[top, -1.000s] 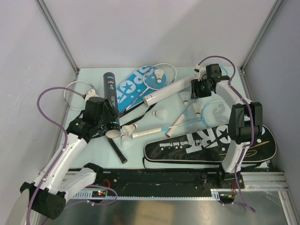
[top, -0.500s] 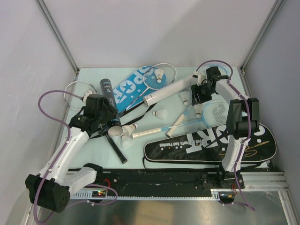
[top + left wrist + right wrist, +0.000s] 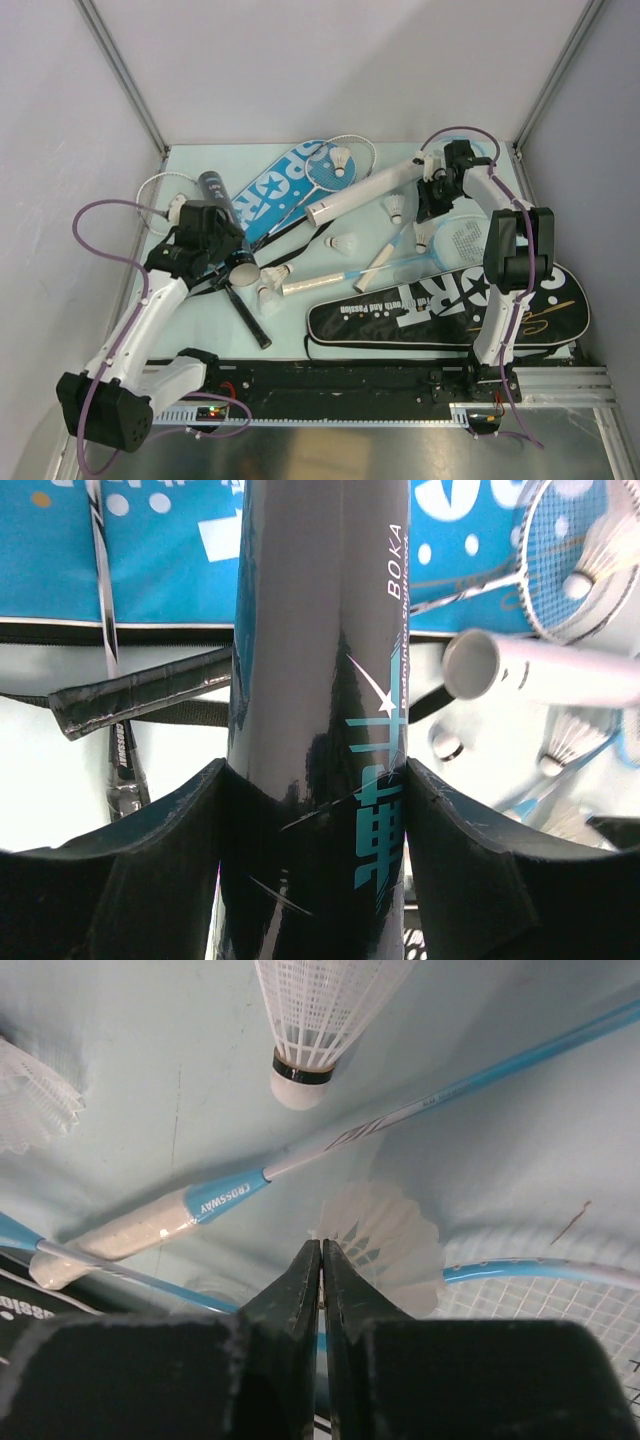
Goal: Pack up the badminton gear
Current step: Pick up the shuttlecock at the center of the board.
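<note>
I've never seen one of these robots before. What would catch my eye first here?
Badminton gear lies scattered over the pale table, with the big black SPORT cover along the near edge at the right. On the left, the left gripper clamps a glossy black tube. At the far right, the right gripper has its jaws shut at the edge of a white shuttlecock beside a light-blue racket.

My left wrist view cuts both ends off the black tube; overhead its lettering is unreadable. Whether the shuttlecock is pinched, I cannot tell.
</note>
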